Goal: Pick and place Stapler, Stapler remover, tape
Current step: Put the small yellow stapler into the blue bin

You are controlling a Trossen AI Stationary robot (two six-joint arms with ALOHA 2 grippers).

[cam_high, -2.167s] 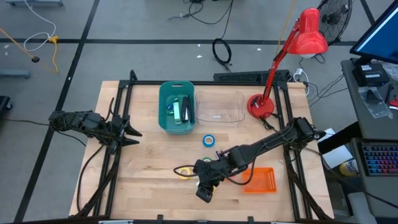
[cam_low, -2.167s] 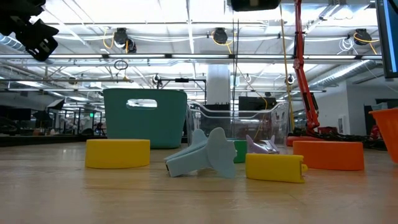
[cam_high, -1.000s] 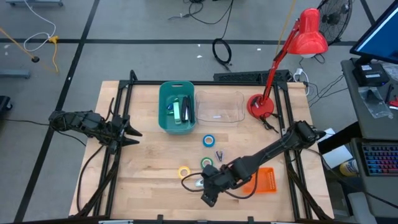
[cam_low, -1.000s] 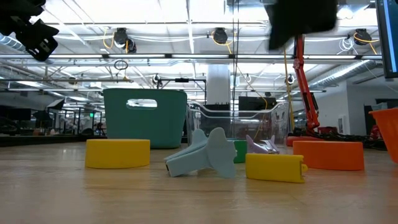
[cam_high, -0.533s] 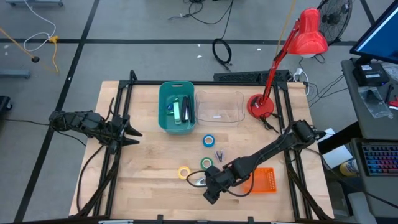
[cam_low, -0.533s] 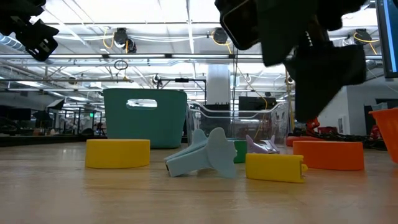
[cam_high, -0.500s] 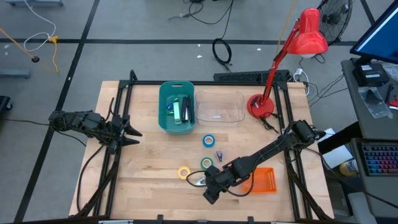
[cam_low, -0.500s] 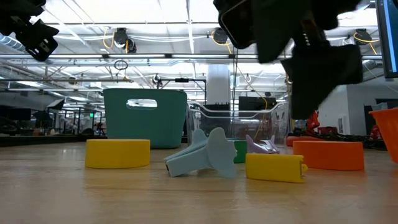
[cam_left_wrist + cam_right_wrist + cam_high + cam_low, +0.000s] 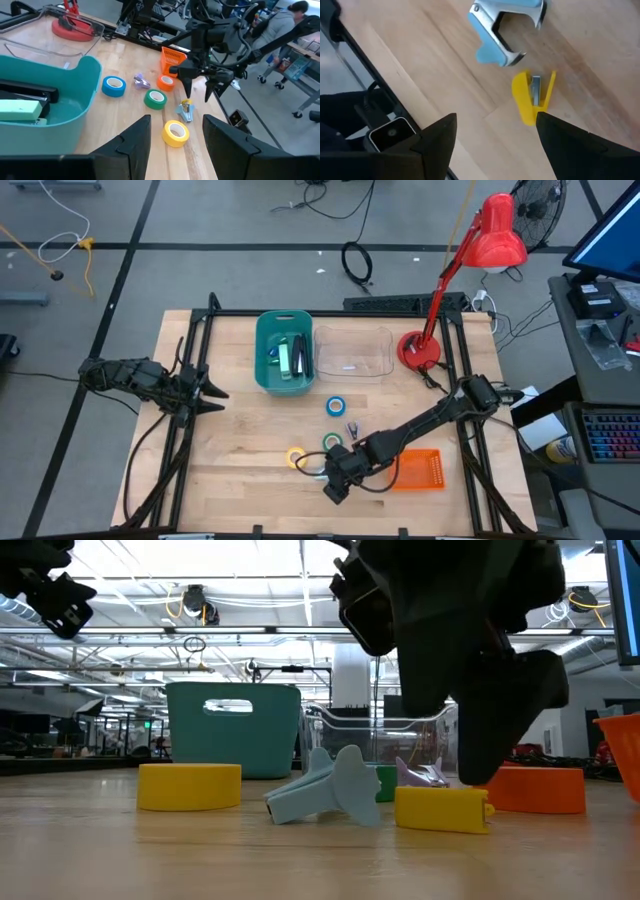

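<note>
My right gripper hangs open just above the table's near middle, tilted down over a yellow staple remover and a light blue staple remover, which lie side by side on the wood, untouched. Yellow tape, green tape and blue tape lie flat beyond them, with a purple staple remover between. Orange tape shows in the left wrist view. A black stapler lies in the teal bin. My left gripper waits open at the left edge.
A clear bin stands right of the teal bin at the back. An orange basket sits near the front right, under my right arm. A red desk lamp stands at the back right corner. Bare wood lies at the near left.
My right gripper has come down toward the staple removers near the front edge and has rolled a little. It now fills the upper part of the low view. Nothing on the table has moved.
</note>
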